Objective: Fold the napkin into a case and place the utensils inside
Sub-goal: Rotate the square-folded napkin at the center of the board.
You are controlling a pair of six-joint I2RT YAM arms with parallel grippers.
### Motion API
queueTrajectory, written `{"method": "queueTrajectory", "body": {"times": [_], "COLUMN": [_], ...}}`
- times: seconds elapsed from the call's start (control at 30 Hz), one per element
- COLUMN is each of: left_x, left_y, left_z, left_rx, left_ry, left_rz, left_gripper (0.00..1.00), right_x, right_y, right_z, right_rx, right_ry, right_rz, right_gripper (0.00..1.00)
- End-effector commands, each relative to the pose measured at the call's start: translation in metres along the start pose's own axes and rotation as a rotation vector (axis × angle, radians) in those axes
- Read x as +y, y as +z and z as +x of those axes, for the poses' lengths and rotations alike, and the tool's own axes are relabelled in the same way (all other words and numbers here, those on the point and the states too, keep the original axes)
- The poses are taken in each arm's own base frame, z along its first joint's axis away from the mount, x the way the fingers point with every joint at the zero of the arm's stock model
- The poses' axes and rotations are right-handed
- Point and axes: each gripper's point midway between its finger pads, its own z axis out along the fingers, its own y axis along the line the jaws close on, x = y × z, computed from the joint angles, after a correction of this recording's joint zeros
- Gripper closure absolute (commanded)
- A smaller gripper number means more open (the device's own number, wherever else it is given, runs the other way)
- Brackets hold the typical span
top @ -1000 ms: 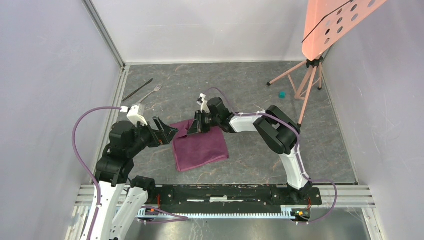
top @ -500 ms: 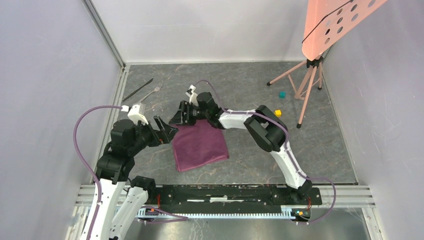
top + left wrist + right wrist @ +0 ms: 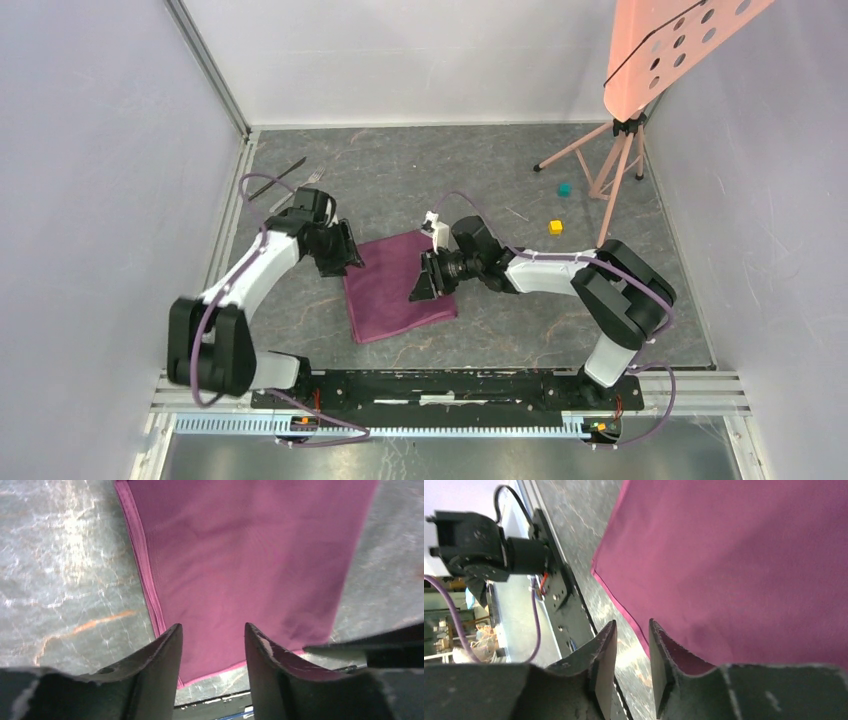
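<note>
Grey marbled table (image 3: 500,190) fills the walled cell, and you can see the napkin (image 3: 395,290) lying flat near its middle, slightly skewed, as 1 plum rectangle between the 2 arms. Only the overhead view gives you the cutlery: the knife (image 3: 278,178) and fork (image 3: 312,178) sit side by side at the far left, well apart from the cloth, with the fork partly crossed by the left arm's purple cable. That view alone also shows the yellow cube (image 3: 555,227), the teal cube (image 3: 564,188) and the tripod (image 3: 612,165) at the far right. The left wrist view gives you what the overhead cannot: a banded hem running down 1 long side of the napkin (image 3: 240,555), and the left gripper (image 3: 212,645) hanging over the cloth with its fingers clearly spread and nothing between them. The right wrist view shows the near corner of the napkin (image 3: 744,555), the black rail (image 3: 559,590) beyond it, and the right gripper (image 3: 629,650) with only a narrow gap between its fingers, bare table showing through, gripping nothing. From above, your left arm reaches forward with its gripper (image 3: 345,250) at the cloth's far left corner; your right arm bends across so its gripper (image 3: 420,283) sits at the cloth's right edge.
</note>
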Motion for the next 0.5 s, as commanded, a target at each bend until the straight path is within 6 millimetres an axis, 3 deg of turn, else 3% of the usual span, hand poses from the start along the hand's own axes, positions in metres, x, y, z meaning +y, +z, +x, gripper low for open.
{"method": "queueTrajectory", "body": {"times": [0.0,0.17,0.47], "left_x": [-0.016,-0.004,0.042], "left_y": [0.021,0.054,0.088], "left_z": [-0.041,-0.049,-0.065], "left_rx": [-0.048,0.001,-0.001], "left_ry": [-0.039,-0.081,-0.114], "left_rz": [0.025,-0.051,-0.231], "left_gripper": [0.49,0.55,0.55], "right_x": [0.005,0.0,-0.014], "right_y": [-0.006,-0.013,-0.023], "right_z": [0.008,0.018,0.047], "right_rx": [0.012,-0.002,0.013], "right_ry": [-0.086,-0.054,-0.051], "right_rz": [-0.054,-0.088,-0.053], "right_gripper": [0.69,0.74,0.62]}}
